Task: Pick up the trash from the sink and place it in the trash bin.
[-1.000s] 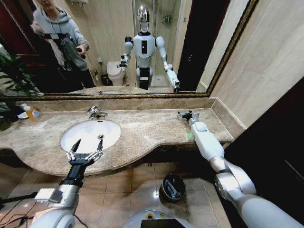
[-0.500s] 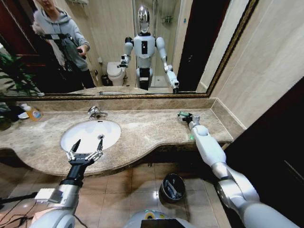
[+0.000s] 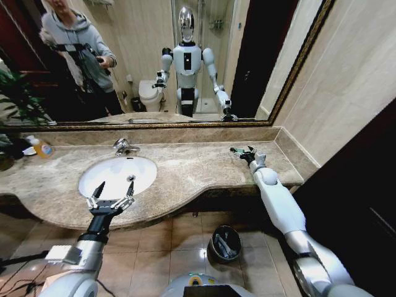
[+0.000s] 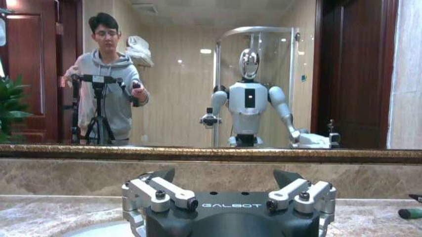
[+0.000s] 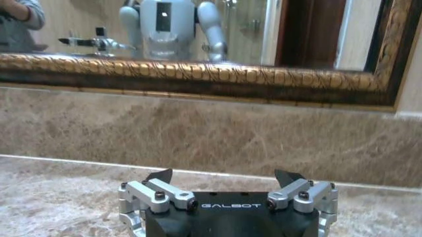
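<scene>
The left tool (image 3: 112,190) hangs over the near rim of the sink (image 3: 117,174), its two fingers spread wide apart with nothing between them; the left wrist view shows the same spread, the tool (image 4: 228,183) facing the mirror across the basin's edge. The sink is a white oval bowl let into the brown marble desk (image 3: 185,170), with a chrome tap (image 3: 123,146) at its back rim, and from the head camera the bowl looks bare, though any small litter in it is too fine to make out. The right tool (image 3: 242,152) is stretched far along the desk toward the back right corner, close to the wall, low over the marble; its fingers also stand apart in the right wrist view, where the tool (image 5: 226,182) faces the marble upstand and nothing sits between them. At the edge of the left wrist view a small green piece (image 4: 409,213) lies on the desk surface, well apart from the sink. The trash bin (image 3: 224,243) stands on the tiled floor below the desk's front edge, between the two arms, with a few pale bits lying inside it. An orange-yellow bottle (image 3: 41,147) stands at the far left of the desk near the mirror.
</scene>
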You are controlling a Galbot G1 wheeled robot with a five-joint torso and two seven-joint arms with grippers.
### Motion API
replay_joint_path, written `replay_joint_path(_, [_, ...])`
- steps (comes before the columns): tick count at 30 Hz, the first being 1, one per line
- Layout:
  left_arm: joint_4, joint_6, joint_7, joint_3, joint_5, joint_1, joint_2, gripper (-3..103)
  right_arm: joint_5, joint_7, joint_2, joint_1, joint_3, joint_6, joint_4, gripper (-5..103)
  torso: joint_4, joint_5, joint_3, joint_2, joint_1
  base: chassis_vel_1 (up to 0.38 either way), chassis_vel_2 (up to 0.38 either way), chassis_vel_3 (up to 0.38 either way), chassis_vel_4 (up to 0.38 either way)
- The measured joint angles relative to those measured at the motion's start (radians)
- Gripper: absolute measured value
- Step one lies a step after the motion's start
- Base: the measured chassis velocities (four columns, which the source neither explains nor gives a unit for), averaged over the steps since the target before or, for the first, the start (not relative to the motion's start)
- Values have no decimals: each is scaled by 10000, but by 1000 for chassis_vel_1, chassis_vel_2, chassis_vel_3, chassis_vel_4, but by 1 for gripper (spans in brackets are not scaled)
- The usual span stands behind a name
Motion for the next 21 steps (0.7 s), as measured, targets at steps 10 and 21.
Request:
replay_joint_path(10, [0, 0, 0, 0, 0, 0, 0, 100, 226, 31, 388, 388, -354, -170, -799, 100, 0, -2, -1, 0, 1, 0, 0, 0, 0])
replay_joint_path(21, [0, 0, 0, 0, 0, 0, 0, 100, -174, 527, 566, 218, -336, 87, -1085, 86, 0, -3, -2, 1, 0, 0, 0, 0, 0])
